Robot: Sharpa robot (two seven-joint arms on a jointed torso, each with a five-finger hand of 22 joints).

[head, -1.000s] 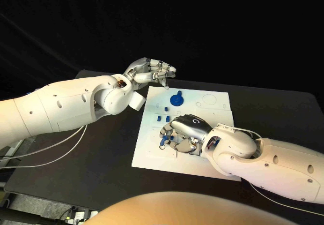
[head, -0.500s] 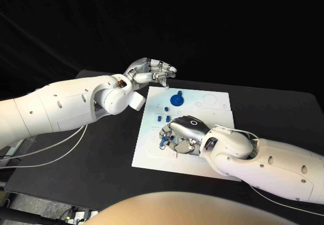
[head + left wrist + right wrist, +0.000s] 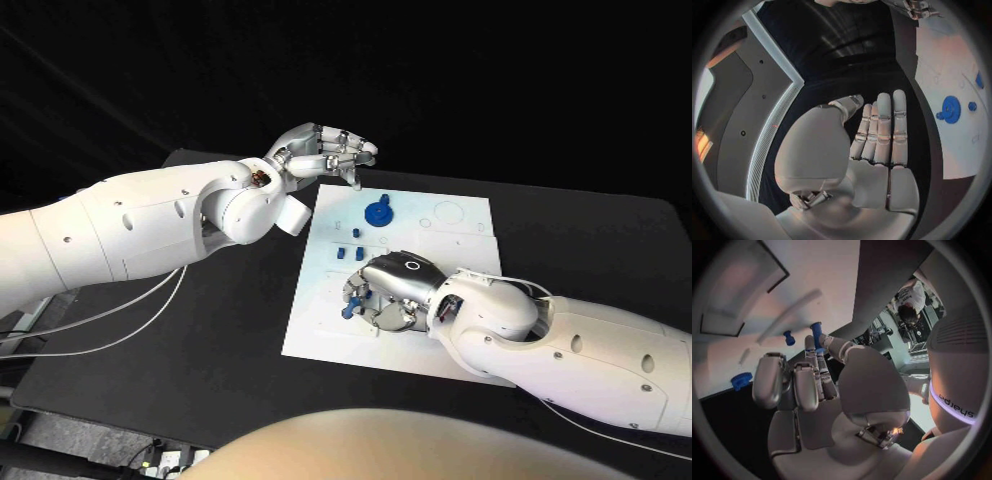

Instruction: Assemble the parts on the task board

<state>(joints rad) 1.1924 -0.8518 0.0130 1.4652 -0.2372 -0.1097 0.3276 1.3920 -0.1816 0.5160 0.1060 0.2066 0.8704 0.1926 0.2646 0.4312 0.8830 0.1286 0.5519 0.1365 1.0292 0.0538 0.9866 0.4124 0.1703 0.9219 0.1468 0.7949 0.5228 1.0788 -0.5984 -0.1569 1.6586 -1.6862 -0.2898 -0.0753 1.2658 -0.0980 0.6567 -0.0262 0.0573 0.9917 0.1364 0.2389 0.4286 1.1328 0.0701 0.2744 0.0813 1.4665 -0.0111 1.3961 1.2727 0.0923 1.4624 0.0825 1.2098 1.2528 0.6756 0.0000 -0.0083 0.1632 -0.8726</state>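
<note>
The white task board (image 3: 450,243) lies in the middle of the black table. A blue gear (image 3: 376,213) sits on its far part, with small blue pegs (image 3: 343,253) nearer me. My right hand (image 3: 392,296) hovers low over the board's left middle, fingers curled down. In the right wrist view a fingertip and the thumb pinch a long blue peg (image 3: 816,334) just above the board (image 3: 786,290); a short blue peg (image 3: 789,337) stands beside it. My left hand (image 3: 320,150) is raised beyond the board's far left corner, fingers (image 3: 882,130) straight and holding nothing. The gear (image 3: 949,108) lies off to its side.
Square recesses (image 3: 723,322) and round outlines (image 3: 449,213) mark the board. Grey cables (image 3: 87,322) trail off the table's left edge. Bare black table (image 3: 216,330) surrounds the board on the left and near side.
My right hand has shifted slightly toward me and lower over the board with the peg. The left arm has stayed still.
</note>
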